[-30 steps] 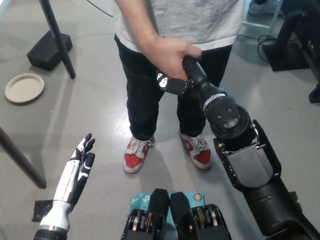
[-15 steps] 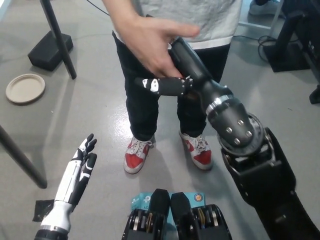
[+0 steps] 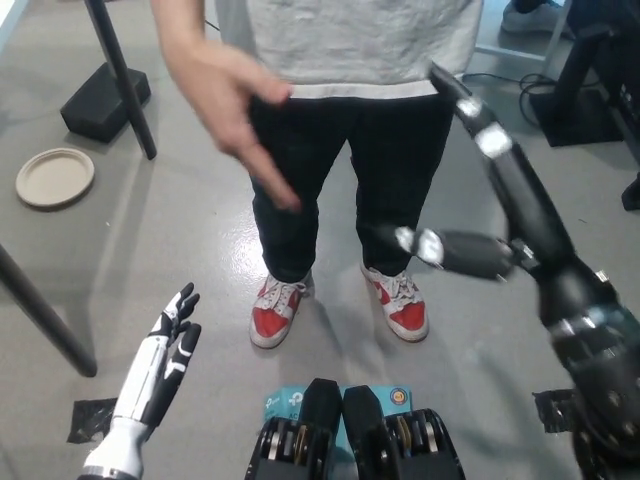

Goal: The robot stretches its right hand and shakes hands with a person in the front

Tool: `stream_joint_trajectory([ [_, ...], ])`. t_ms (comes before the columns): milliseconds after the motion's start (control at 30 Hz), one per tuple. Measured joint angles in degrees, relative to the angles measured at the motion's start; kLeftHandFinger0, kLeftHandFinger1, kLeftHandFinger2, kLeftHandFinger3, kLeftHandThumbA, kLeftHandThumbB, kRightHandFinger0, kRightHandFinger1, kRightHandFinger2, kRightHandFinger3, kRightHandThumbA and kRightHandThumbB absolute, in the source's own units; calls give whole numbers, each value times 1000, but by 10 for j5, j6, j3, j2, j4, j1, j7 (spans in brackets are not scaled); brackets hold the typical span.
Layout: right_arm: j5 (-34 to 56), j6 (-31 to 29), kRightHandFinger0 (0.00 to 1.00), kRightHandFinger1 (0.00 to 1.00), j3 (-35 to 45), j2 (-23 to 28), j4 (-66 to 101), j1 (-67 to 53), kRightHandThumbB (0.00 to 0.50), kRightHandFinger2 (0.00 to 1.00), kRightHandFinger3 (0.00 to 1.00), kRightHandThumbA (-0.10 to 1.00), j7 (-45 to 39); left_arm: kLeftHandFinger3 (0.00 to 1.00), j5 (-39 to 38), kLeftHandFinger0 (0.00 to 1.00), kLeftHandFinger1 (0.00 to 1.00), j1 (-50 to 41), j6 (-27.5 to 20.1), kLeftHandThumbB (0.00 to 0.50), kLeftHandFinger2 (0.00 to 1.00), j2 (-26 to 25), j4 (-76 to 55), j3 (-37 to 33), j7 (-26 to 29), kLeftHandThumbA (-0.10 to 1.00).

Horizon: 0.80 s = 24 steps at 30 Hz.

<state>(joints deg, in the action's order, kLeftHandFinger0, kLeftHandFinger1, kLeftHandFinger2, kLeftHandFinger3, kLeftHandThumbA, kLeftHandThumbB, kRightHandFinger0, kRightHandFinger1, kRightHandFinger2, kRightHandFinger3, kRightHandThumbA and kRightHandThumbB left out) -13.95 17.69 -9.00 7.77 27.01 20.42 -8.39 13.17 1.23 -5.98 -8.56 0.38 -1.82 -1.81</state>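
Black right hand is up at the right side of the view, blurred, fingers spread apart and holding nothing; one finger reaches up toward the person's shirt hem, another sticks out sideways in front of the dark trousers. Person's hand hangs at upper left of centre, fingers loose and pointing down, well apart from the black hand, no contact between them. Person stands facing the robot in a grey shirt and dark trousers, red and white shoes on the grey floor. White left hand rests low at lower left, fingers straight and slightly apart, empty. A round beige plate lies on the floor at far left, near a black stand base
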Motion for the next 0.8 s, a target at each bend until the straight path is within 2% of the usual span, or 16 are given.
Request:
stream_joint_trajectory([
  [133,12,-16,1000,1000,35,13,-29,-56,469,1000,1000,946,1,1000,4,1000,1000,-2,2,35,1000,0,0,-2,0,1000],
  [200,21,-35,1000,1000,49,16,-66,-79,403,1000,1000,890,2,1000,6,1000,1000,-1,2,47,1000,0,0,-2,0,1000],
  [267,32,-52,1000,1000,60,16,-104,-96,350,1000,1000,902,3,1000,8,1000,1000,1,3,42,1000,0,0,-2,0,1000],
  [333,38,-63,1000,1000,65,16,-132,-105,314,1000,1000,946,3,1000,8,1000,1000,2,3,39,1000,0,0,-2,0,1000],
  [367,45,-74,1000,1000,70,15,-165,-112,313,1000,1000,969,3,1000,8,1000,1000,2,3,38,1000,0,0,-2,0,1000],
  [400,50,-82,1000,1000,73,15,-193,-116,266,1000,1000,994,4,1000,8,1000,1000,2,3,28,1000,0,1,-2,0,1000],
  [500,64,-104,1000,1000,75,14,-255,-118,270,1000,1000,1000,3,1000,8,1000,1000,2,2,55,1000,0,2,-1,1,1000],
  [600,82,-118,1000,1000,80,8,-296,-118,277,1000,1000,1000,1,1000,7,1000,1000,2,0,34,1000,1,4,0,1,1000],
  [633,86,-124,1000,1000,80,7,-302,-118,297,1000,1000,1000,0,1000,7,1000,1000,2,0,33,1000,1,5,1,2,1000],
  [800,100,-141,1000,1000,80,4,-321,-118,306,1000,1000,1000,-1,1000,5,1000,1000,2,-3,48,1000,1,8,3,2,1000],
])
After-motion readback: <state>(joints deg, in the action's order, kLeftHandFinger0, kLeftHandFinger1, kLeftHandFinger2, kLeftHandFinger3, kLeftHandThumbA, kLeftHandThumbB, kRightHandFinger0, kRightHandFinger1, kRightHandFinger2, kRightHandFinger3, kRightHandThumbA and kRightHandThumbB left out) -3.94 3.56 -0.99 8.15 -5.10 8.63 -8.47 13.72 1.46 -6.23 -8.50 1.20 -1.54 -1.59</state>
